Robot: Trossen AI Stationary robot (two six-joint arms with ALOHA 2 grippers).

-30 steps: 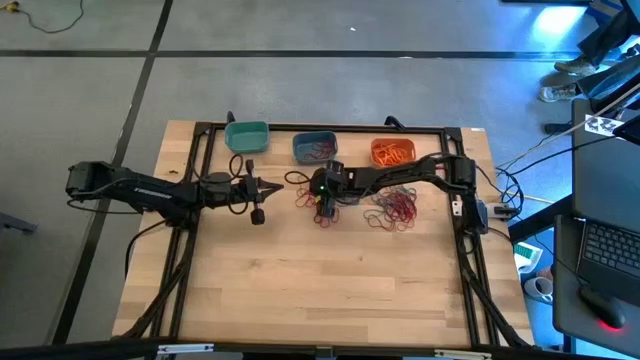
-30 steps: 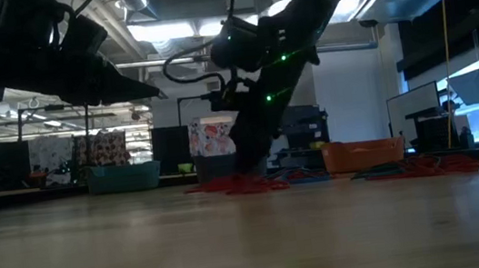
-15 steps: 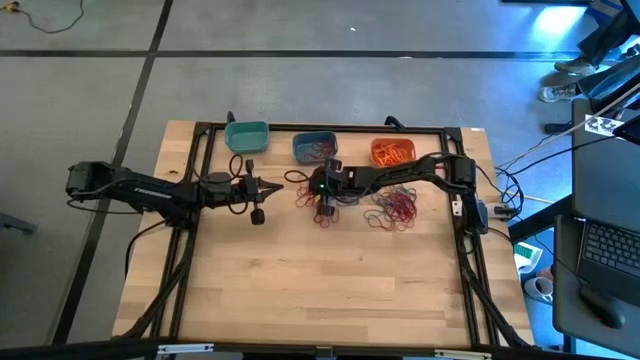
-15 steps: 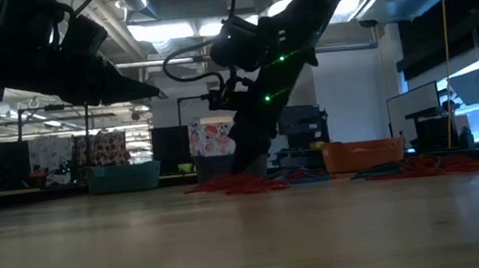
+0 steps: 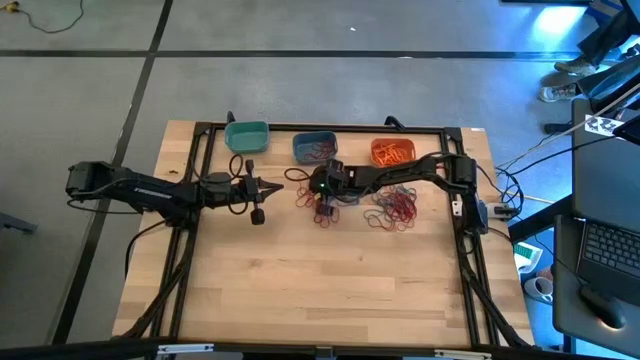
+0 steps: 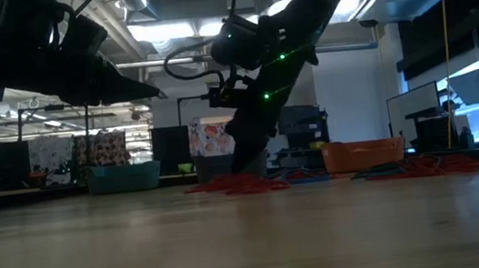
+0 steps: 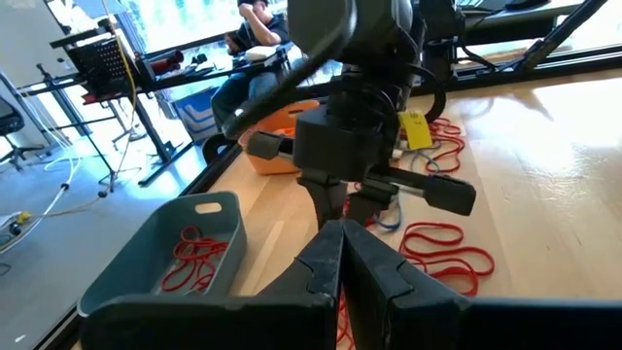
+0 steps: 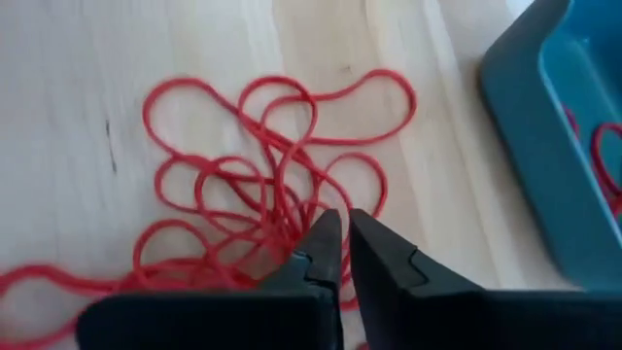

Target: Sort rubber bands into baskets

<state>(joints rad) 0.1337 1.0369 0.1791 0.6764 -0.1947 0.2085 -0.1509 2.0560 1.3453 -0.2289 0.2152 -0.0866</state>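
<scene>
Top view: wooden table [image 5: 330, 290] w/ black frame; three baskets sitting in a row along the far edge. Teal basket [image 5: 246, 135] at left, slate blue basket [image 5: 314, 147] in the middle, orange basket [image 5: 393, 151] at right. Slate blue basket is holding a few red bands; orange basket is holding orange ones; the teal basket looks empty.

Rubber bands [image 5: 392, 208] are lying loose on the table in front of the blue and orange baskets: one red tangle [image 8: 262, 194] just beside the blue basket [image 8: 554, 146], a larger mixed pile of red w/ some darker loops nearer the right side.

Right gripper [image 5: 322, 200] is reaching in from the right edge and pointing down at the red tangle, just in front of the blue basket. Wrist view: right gripper [image 8: 341, 238] w/ fingers nearly together, only a narrow slit between the tips, tips sitting on the strands of the tangle; whether a strand is pinched between them cannot be told.

Left gripper [image 5: 274, 186] is waiting over the table's left half, well left of the tangle, pointing toward the right arm. Its wrist view: left gripper [image 7: 342, 233] w/ jaws fully closed, nothing between them.

Low view: right arm [image 6: 259, 67] is slanting down to the red pile [image 6: 246, 183]; orange basket [image 6: 363, 153] and teal basket [image 6: 126, 175] are showing behind.
</scene>
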